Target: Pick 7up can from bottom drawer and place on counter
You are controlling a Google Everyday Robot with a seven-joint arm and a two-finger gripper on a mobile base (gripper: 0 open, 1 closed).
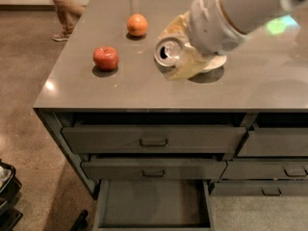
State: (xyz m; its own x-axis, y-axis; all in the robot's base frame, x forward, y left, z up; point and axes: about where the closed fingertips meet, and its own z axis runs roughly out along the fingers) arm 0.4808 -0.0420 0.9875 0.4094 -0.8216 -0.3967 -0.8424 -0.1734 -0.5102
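Note:
My gripper (179,52) is over the middle of the counter (120,88), shut on the 7up can (167,52). The can is tilted, its silvery top with pull tab facing the camera, held just above the countertop. The pale fingers (185,67) wrap around its sides. The white arm reaches in from the upper right. The bottom drawer (153,206) stands pulled open below, its flat dark interior showing nothing inside.
A red apple (106,57) and an orange (137,24) lie on the counter's left part. A white bowl (214,62) is mostly hidden under the arm. Two handled drawers (154,141) sit shut above the open one. A person's legs (62,8) stand at the far left.

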